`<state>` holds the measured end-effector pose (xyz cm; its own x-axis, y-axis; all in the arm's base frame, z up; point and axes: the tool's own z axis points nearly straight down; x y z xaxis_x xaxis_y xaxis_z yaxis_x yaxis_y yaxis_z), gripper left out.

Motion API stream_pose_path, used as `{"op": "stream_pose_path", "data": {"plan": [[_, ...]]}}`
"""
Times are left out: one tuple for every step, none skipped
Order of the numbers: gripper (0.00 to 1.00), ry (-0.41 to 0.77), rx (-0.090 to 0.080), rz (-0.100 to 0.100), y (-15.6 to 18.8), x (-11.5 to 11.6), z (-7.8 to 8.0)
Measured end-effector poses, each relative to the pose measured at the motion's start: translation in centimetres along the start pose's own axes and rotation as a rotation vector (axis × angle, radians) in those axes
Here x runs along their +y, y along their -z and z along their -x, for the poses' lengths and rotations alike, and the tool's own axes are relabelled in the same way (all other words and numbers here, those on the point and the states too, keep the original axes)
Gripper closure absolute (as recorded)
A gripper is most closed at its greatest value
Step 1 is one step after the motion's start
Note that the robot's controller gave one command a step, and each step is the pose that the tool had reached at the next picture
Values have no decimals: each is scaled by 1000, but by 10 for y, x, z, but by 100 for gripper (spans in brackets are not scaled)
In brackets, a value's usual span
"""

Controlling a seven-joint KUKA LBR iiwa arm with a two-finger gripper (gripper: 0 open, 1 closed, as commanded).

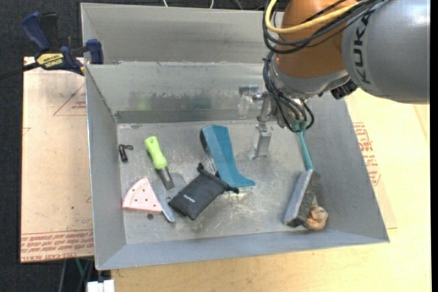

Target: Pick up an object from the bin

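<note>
- Gripper (262, 147) hangs low over the bin (102, 147) floor at about 1 o'clock from the floor's centre, close to the back wall and above a bare patch of metal.
- Tool state: cannot tell whether it is spread or pressed together; the wrist and cables hide too much. Nothing is visibly pinched in it.
- Nearest things: a teal-handled brush (301, 181) at 4 o'clock, its handle end running up just beside the gripper on the 3 o'clock side; a curved blue strip (222, 154) at the centre, near the gripper's 8 o'clock.
- Others, well apart from the gripper: a black pouch (195, 196) at 7 o'clock, touching the blue strip's lower end; a green-handled tool (156, 152) at 9 o'clock; a pink triangle (140, 196) at 8 o'clock; a small brown lump (316, 217) at the brush's head.
- Every thing appears to rest on the floor; none is lifted.
- Judgement: pick not yet made. The arm is down in the bin, so the approach looks done. Left to do: settle on one thing (brush or blue strip being closest), close on it, raise it clear.
</note>
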<state>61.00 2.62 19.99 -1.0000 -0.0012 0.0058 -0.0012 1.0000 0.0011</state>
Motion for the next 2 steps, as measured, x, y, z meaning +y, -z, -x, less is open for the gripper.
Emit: {"op": "stream_pose_path", "data": {"plan": [[0,-1,-8,0,5,0,1],[0,23,-10,0,-53,30,-46]]}}
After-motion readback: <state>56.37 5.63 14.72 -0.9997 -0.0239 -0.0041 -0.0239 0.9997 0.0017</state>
